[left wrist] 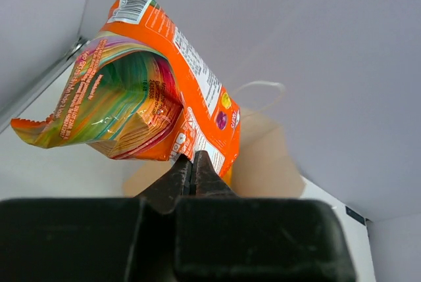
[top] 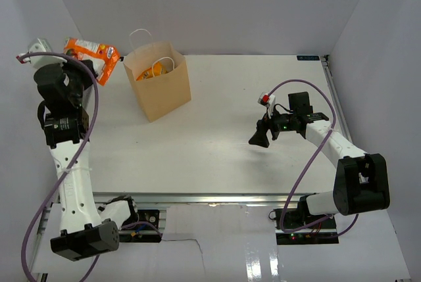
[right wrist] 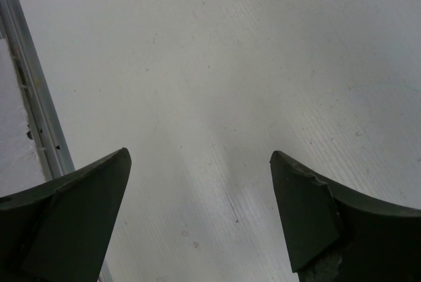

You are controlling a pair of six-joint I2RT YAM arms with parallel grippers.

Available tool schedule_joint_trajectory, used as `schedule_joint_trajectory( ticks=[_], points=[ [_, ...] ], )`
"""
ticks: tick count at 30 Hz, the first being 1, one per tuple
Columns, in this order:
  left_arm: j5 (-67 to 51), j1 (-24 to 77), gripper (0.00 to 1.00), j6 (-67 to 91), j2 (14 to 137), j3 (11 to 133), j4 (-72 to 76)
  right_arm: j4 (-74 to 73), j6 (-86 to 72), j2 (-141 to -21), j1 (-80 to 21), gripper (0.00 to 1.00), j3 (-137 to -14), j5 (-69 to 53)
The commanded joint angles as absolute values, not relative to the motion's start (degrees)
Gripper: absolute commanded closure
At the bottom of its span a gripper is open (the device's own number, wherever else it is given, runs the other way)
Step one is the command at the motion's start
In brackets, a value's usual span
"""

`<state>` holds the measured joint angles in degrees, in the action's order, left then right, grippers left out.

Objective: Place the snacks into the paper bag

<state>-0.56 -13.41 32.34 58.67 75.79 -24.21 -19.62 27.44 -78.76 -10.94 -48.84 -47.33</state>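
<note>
One bag point(top: 160, 91) stands upright on the worktop point(top: 230, 104) with its mouth open. It has two white handles point(top: 141, 34): one loop rises from the far rim, the other lies across the open mouth. In that mouth some snacks point(top: 152, 71) show as orange and yellow foil. They overlap, so how many are in there cannot be counted from above.

One orange packet point(left wrist: 145, 91) is outside the bag, held in the air just left of it. It is near the bag's left wall but not touching it, and it is clear of the worktop. The left claw point(left wrist: 195, 164) is clenched on this packet. Its two black fingers are pinched together on the packet's lower edge, and the packet stands up from the fingertips. From the left wrist, the packet shows one crumpled face with rainbow stripes and one orange face with a white label panel and a barcode at the top. Behind it are the tan wall of the bag and one handle loop.

The right claw point(top: 259, 137) is to the right of the bag, well apart from it, and points down at the worktop. It is released and grasps nothing. From the right wrist, its two dark fingers point(right wrist: 85, 216) stand spread wide, one at each lower corner, with bare white worktop between them. A metal rail point(right wrist: 33, 98) runs along the worktop edge on the left of that view.
</note>
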Motion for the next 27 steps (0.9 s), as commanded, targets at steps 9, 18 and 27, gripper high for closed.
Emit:
schedule_joint_trajectory(
  ticks=[9, 18, 27],
  points=[
    [-18.89, -9.77, 1.0, 28.57, 73.46, 88.5, -14.33, -19.78, 28.12, -79.1, -10.99, 0.07, -49.13, -48.96],
    [-12.05, 1.3, 1.0, 11.79, 81.03, 90.88, -16.17, -19.6, 28.13, -78.93, -10.99, 0.07, -48.78, -48.52],
    [-7.56, 3.08, 0.63, 8.43, 80.77, 85.43, -15.56, -19.69, 28.13, -79.1, -10.99, 0.07, -48.69, -48.34]
  ],
)
